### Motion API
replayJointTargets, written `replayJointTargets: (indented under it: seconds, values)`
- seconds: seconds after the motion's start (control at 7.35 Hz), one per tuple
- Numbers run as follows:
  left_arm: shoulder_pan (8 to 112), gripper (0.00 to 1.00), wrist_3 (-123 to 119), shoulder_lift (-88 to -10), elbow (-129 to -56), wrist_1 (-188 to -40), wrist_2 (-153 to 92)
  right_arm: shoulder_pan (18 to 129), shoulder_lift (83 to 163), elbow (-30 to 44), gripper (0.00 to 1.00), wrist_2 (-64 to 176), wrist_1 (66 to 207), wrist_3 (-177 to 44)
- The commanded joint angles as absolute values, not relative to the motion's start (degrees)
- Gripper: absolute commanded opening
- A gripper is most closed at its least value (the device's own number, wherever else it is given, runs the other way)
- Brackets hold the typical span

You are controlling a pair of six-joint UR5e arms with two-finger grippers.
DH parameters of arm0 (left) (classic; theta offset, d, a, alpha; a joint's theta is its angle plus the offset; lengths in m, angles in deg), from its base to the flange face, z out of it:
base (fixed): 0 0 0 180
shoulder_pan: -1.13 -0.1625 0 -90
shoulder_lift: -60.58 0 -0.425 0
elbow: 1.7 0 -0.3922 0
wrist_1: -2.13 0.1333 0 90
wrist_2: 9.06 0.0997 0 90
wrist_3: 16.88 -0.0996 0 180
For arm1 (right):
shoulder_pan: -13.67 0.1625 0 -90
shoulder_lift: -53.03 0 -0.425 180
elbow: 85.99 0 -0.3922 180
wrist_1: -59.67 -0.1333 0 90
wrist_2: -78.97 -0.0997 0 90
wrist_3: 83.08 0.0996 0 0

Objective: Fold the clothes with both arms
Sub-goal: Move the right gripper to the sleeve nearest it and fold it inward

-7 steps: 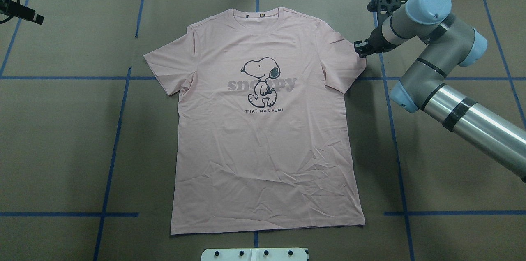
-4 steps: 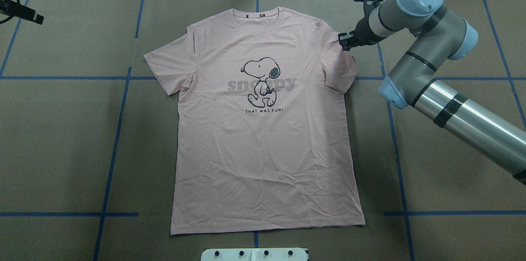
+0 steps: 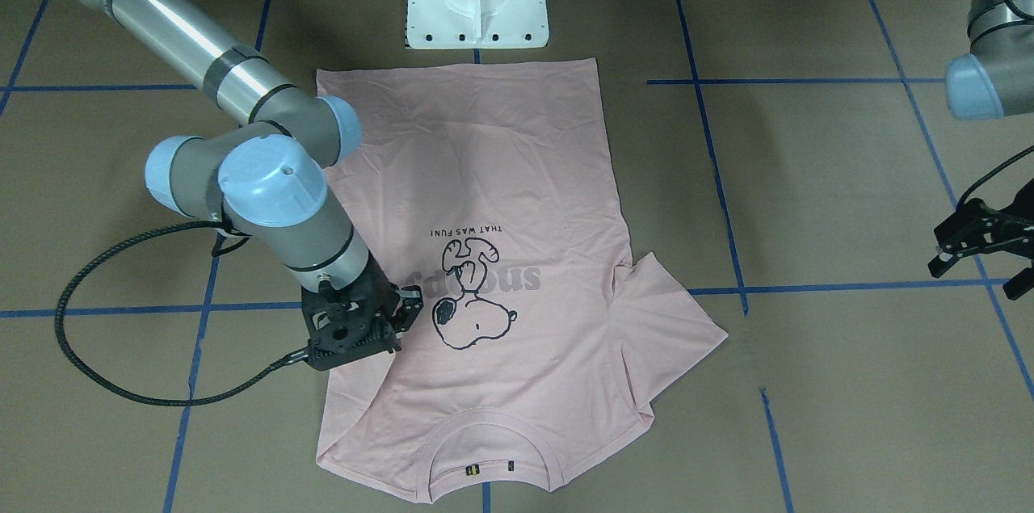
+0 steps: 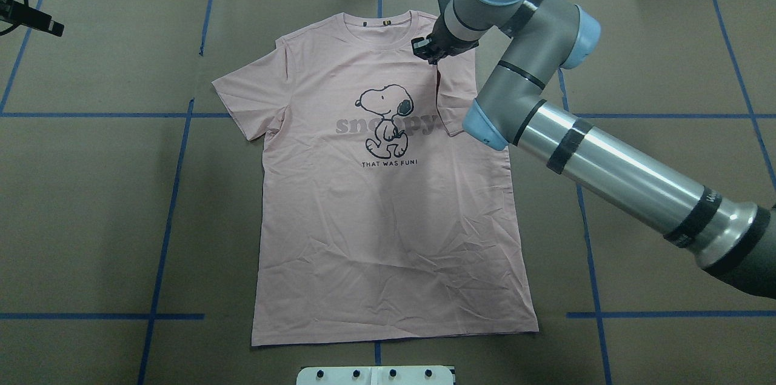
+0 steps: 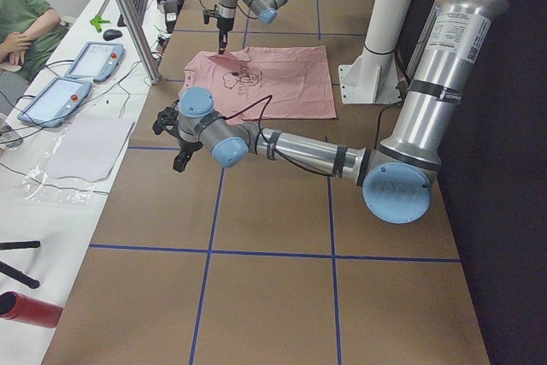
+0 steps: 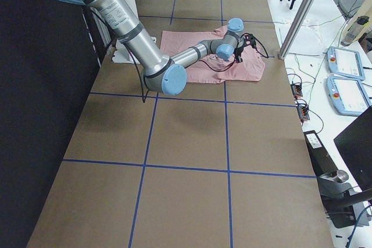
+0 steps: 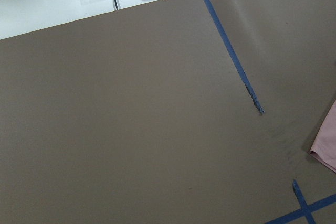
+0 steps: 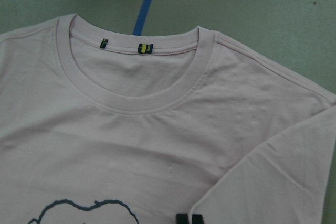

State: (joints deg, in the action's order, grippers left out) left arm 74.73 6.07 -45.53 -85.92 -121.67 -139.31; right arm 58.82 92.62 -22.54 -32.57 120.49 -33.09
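The black two-finger right gripper (image 4: 425, 49) hung over the chest of the pale pink short-sleeved cotton T-shirt (image 4: 388, 221). Its fingers were nipped together on the hem of the right sleeve (image 4: 456, 94). That sleeve was lifted and doubled inward. It draped from the gripper down over the shoulder, and its free edge lay just robot-ward of the gripper, beside the last letter of the greyish lettering (image 4: 388, 125).

In the right wrist view the two fingertips (image 8: 182, 219) sat nearly touching at the bottom edge. The ribbed round collar (image 8: 142, 98) lay just ahead of them, and the fold of the sleeve was close on their right. The black-outlined cartoon dog (image 4: 386, 113) lay near the gripper, to its left and slightly toward the robot.

The rest of the T-shirt lay flat, print up, on the brown paper-covered table with blue tape lines (image 4: 91, 203). The left sleeve (image 4: 242, 97) was spread flat, well away on the gripper's left.

The black two-finger left gripper (image 3: 973, 275) hovered over bare paper with its fingers apart, holding nothing. The T-shirt lay well off to its right, and only a sliver of pink cloth showed at the edge of its wrist view.
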Motion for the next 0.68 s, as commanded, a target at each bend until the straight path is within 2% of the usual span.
replayJointTargets:
  seconds: [0.0, 0.14, 0.41, 0.54]
  values:
    - [74.7, 1.0, 8.8, -45.7, -86.2, -121.7, -139.3, 58.1, 90.4, -25.3, 0.85, -31.0, 120.8, -33.2]
    - [74.6, 1.0, 9.7, -46.1, -86.2, -121.7, -139.3, 57.2, 90.6, -25.3, 1.0, -29.5, 119.4, -33.2]
    - [70.8, 1.0, 14.7, -48.8, -85.0, -122.0, -138.8, 56.9, 90.6, -24.4, 1.0, -29.0, 120.1, -30.1]
    - [67.0, 1.0, 22.9, -51.3, -84.8, -122.5, -138.4, 56.9, 92.9, -20.8, 1.0, -30.2, 120.6, -25.6]
